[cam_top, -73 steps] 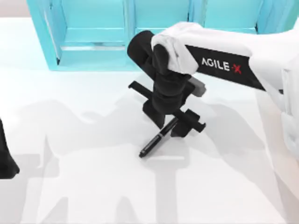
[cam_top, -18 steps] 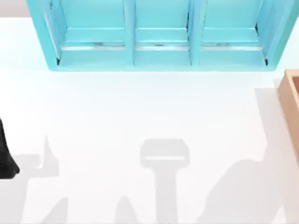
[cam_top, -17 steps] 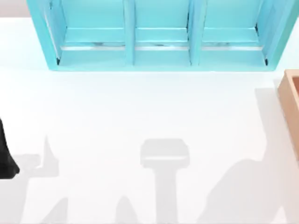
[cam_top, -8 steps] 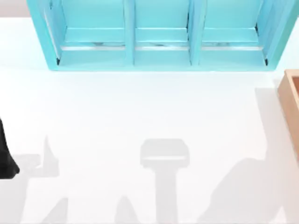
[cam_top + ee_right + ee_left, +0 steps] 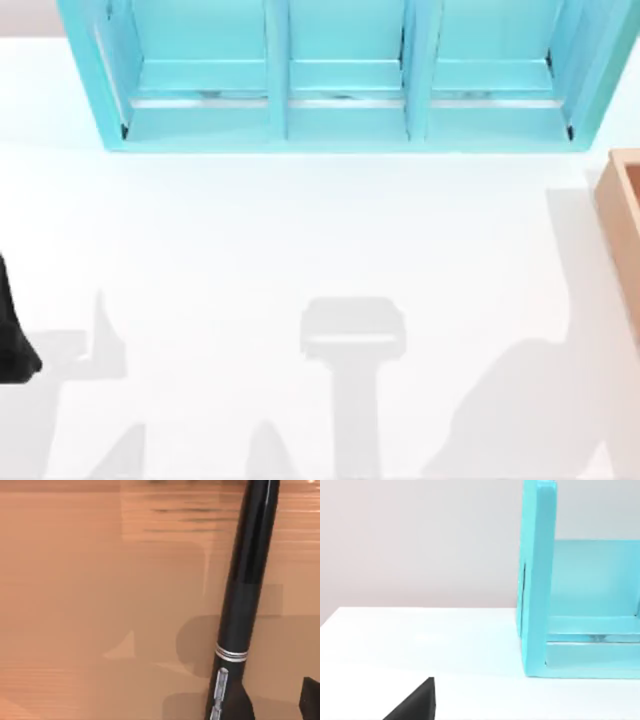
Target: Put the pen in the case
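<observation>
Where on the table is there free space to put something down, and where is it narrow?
The white table is bare from the blue shelf at the back to the near edge. It gets tighter at the left edge, by the parked left arm, and at the right edge, by the brown case. The right wrist view shows the pen over a brown surface.

matte black left arm, black end effector wedge

Left arm parked at the table's left edge, right pincer closed around a pen
</observation>
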You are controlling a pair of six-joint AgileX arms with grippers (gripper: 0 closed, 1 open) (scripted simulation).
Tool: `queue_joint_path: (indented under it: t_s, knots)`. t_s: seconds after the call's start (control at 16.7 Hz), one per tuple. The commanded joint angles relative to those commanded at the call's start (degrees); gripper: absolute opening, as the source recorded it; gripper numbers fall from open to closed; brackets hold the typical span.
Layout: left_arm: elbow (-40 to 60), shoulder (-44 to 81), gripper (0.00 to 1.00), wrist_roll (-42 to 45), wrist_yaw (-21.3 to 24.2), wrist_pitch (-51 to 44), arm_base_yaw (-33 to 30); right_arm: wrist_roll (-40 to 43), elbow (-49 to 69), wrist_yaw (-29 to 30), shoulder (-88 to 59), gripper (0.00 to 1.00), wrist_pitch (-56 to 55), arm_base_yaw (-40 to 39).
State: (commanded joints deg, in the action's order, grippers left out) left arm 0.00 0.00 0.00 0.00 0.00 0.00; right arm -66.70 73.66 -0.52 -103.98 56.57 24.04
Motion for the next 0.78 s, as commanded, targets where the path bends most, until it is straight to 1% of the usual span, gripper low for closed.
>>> queue_joint_path:
  t_s: [0.42, 0.48, 0.78]
  knots:
    - [0.0, 0.0, 1.00, 0.0, 0.0, 0.0, 0.0, 0.0, 0.0, 0.0, 0.0, 0.98, 0.0, 0.0]
    - [0.0, 0.0, 1.00, 0.0, 0.0, 0.0, 0.0, 0.0, 0.0, 0.0, 0.0, 1.00, 0.0, 0.0]
    - [0.0, 0.0, 1.00, 0.0, 0.0, 0.0, 0.0, 0.0, 0.0, 0.0, 0.0, 1.00, 0.0, 0.0]
